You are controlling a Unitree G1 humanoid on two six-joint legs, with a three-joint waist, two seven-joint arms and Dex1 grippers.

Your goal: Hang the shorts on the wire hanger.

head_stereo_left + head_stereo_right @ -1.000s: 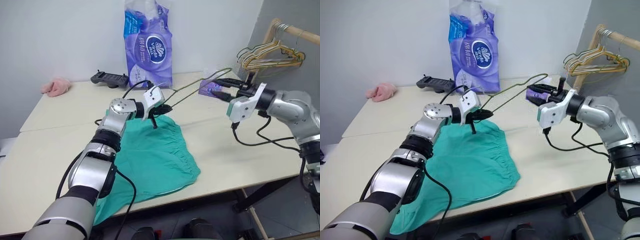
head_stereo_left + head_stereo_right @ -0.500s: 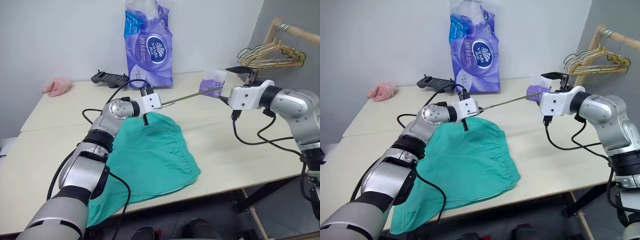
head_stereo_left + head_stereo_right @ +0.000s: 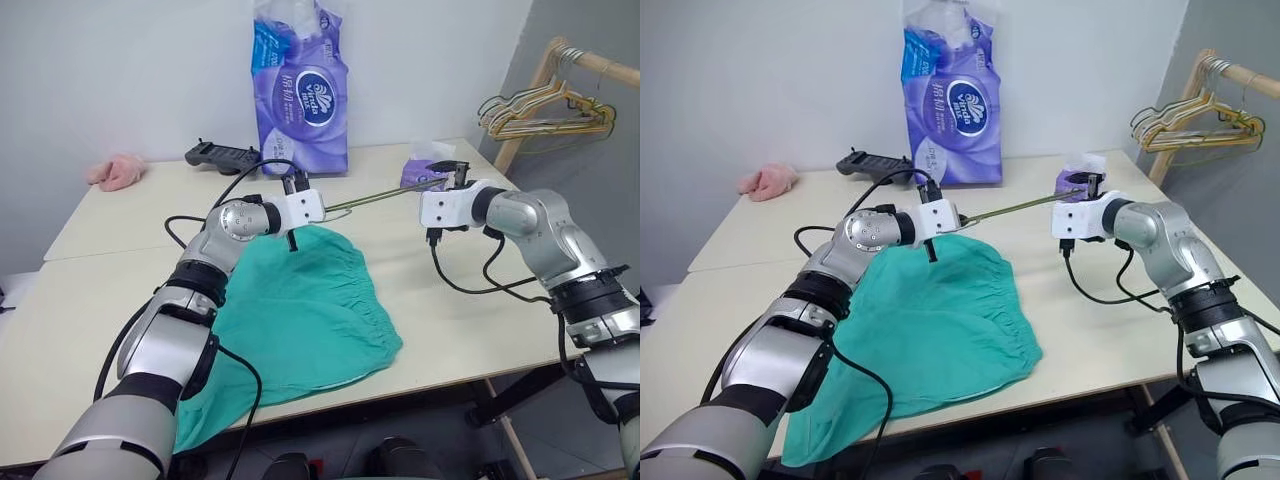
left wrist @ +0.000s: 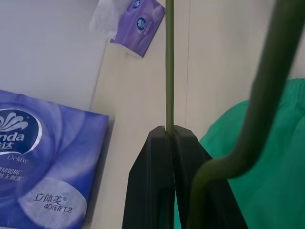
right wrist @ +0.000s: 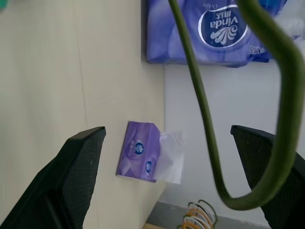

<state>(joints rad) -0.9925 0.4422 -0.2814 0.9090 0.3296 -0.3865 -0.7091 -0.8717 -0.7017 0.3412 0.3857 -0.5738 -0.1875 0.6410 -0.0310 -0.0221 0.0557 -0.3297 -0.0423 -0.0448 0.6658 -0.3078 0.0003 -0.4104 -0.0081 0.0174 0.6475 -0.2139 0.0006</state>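
Observation:
The teal shorts [image 3: 300, 320] lie spread flat on the table [image 3: 470, 300], reaching its near edge. My left gripper [image 3: 325, 208] hovers just above their waistband, shut on one end of the thin olive wire hanger [image 3: 385, 196]. In the left wrist view the fingers [image 4: 159, 181] pinch the wire [image 4: 169, 71]. The hanger stands edge-on and stretches rightward to my right gripper [image 3: 455, 178]. That gripper [image 5: 167, 130] is open, with the hanger's far shoulder corner between its wide-spread fingers and touching neither.
A tall purple toilet-paper pack [image 3: 297, 85] stands at the table's back, with a black controller [image 3: 222, 155] to its left and a pink cloth lump [image 3: 115, 172] further left. A small purple tissue pack [image 3: 420, 165] lies behind the right gripper. Several hangers [image 3: 545, 105] hang on a wooden rail at the right.
The left wrist has rolled, turning the hanger from a visible triangle to edge-on. The right gripper has opened wide and come down and inward around the hanger's free shoulder end.

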